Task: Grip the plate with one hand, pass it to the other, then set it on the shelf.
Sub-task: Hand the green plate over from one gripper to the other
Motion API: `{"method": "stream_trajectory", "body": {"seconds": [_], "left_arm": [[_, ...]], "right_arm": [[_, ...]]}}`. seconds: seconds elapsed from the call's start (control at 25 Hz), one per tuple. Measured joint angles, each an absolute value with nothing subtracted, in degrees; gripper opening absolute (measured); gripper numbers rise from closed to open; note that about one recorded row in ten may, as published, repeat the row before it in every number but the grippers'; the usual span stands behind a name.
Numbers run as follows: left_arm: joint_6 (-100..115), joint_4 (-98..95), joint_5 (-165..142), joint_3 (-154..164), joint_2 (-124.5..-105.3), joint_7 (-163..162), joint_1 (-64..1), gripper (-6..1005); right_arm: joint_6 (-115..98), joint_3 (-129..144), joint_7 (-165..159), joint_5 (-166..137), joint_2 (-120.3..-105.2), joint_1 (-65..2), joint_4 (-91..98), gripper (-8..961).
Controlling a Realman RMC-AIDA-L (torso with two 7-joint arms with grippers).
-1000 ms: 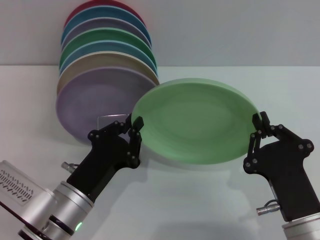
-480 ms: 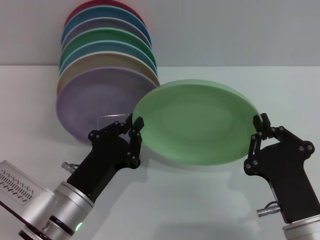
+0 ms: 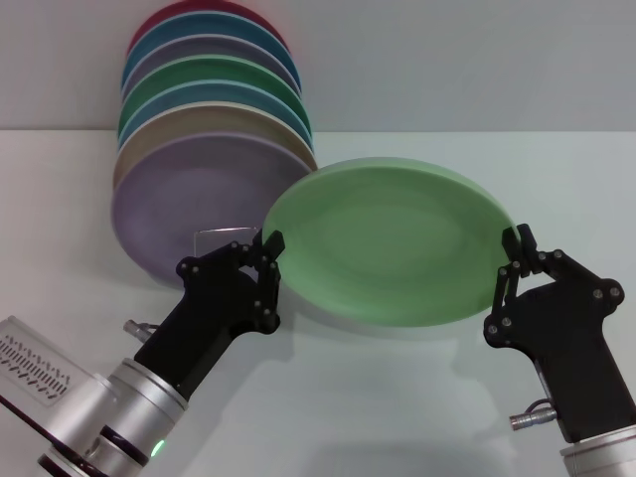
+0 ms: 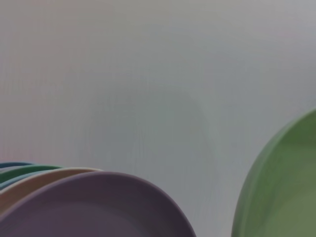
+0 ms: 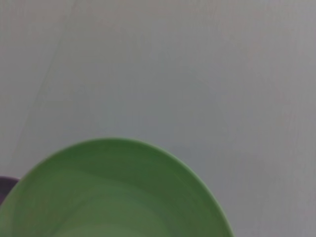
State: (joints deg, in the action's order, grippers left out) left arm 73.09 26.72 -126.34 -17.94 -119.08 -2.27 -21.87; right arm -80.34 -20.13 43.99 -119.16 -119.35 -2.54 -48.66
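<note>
Holding one plate (image 3: 393, 238): left gripper (image 3: 270, 266), right gripper (image 3: 513, 260) jaws both clamped on rim; seven stacked plates (image 3: 204, 139) behind.

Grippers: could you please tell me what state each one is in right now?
Left gripper: shut on the plate, at its left rim.
Right gripper: shut on the plate's right rim.

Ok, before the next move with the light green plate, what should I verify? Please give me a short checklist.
1. Plate lifted off the table: ok, its shadow lies below it.
2. Right gripper jaws shut on the plate's rim: ok.
3. Left gripper at the opposite rim: ok.
4. Left gripper's hold secure enough for release: cannot tell.
5. Shelf in view, in front of the lavender plate: ok.
6. Free slot on the shelf: cannot tell.
</note>
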Motion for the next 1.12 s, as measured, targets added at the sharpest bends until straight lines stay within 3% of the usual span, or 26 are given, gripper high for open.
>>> {"method": "stream_trajectory", "body": {"seconds": [0.6,1.12], "left_arm": [[73.27,26.72,-126.20,-18.73,-119.08,-2.11,-21.40,40],[73.34,27.10,-126.12,-21.92,-119.09,-1.23,-20.42,36]], "right_arm": [[-79.98,-19.73,43.48,-119.39,-119.21,-3.20,-48.33,32],[-81.75,-18.02,42.44,-119.64,-119.03,-2.91,-48.37,260]]}}
